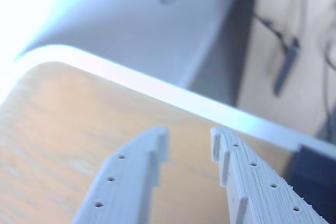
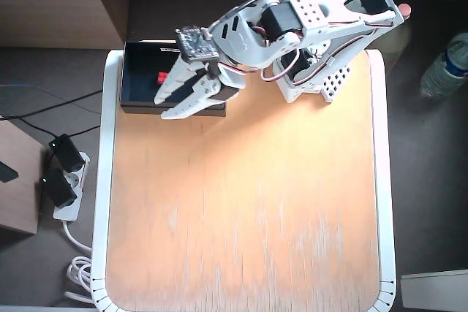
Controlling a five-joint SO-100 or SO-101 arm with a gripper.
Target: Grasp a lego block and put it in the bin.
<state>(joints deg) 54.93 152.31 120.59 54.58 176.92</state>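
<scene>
In the overhead view the red lego block (image 2: 162,77) lies inside the black bin (image 2: 139,71) at the table's back left corner, partly covered by the arm. My gripper (image 2: 161,109) hangs over the bin's front wall, pointing front-left. Its fingers (image 1: 149,156) are apart with nothing between them. In the wrist view my gripper (image 1: 189,145) is open above bare wood, and a dark corner of the bin (image 1: 310,179) shows at the lower right. The lego block is out of the wrist view.
The wooden table (image 2: 241,210) has a white rim (image 2: 106,180). The arm's base (image 2: 314,82) stands at the back, right of the bin. On the floor lie a power strip (image 2: 62,180) to the left and a bottle (image 2: 444,67) to the right.
</scene>
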